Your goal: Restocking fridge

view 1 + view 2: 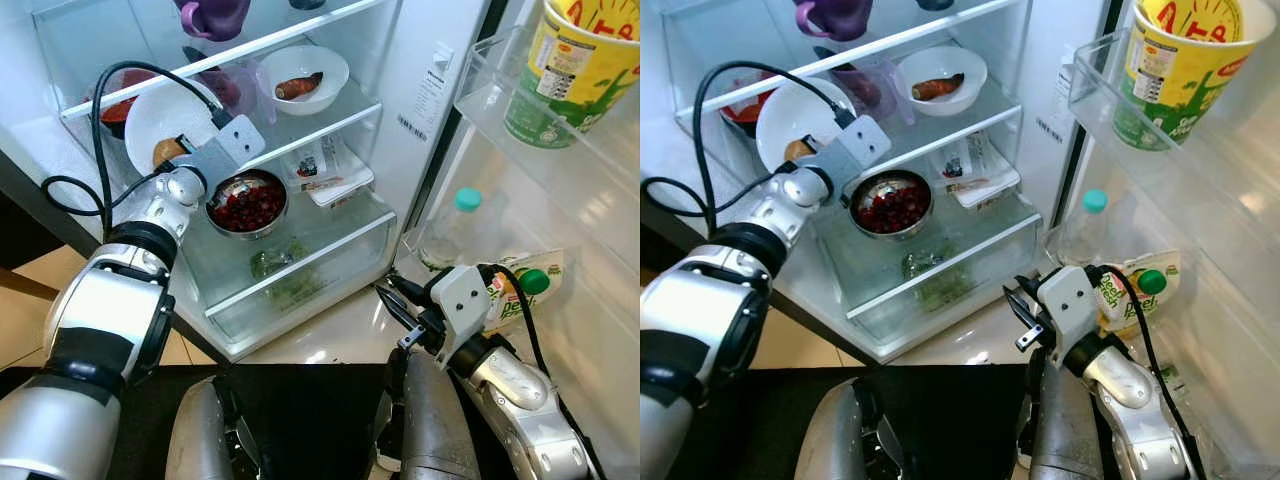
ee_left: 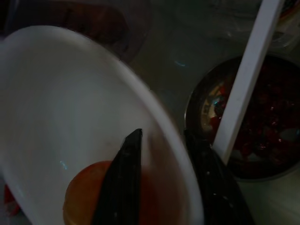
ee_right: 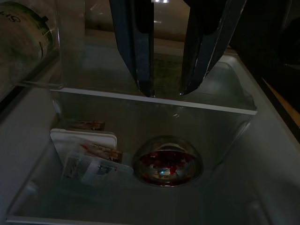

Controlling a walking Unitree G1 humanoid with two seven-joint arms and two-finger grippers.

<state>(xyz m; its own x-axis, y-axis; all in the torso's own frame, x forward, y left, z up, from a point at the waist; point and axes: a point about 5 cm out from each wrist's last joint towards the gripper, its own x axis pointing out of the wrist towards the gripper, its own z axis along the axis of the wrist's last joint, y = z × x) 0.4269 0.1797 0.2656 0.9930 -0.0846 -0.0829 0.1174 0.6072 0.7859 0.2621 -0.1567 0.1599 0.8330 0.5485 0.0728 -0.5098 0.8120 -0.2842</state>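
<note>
White bowl (image 1: 165, 120) rim pinched by left tool (image 2: 161, 154); right tool (image 1: 392, 297) parted, apart, idle.

Silver arms, black joint bands, black cables, long black fingers (image 3: 140, 47)

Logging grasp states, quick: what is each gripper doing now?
Left gripper: shut on the white bowl's rim.
Right gripper: open, holding nothing.

Steel bowl (image 1: 247, 203) on glass shelf (image 1: 330, 225)
</note>
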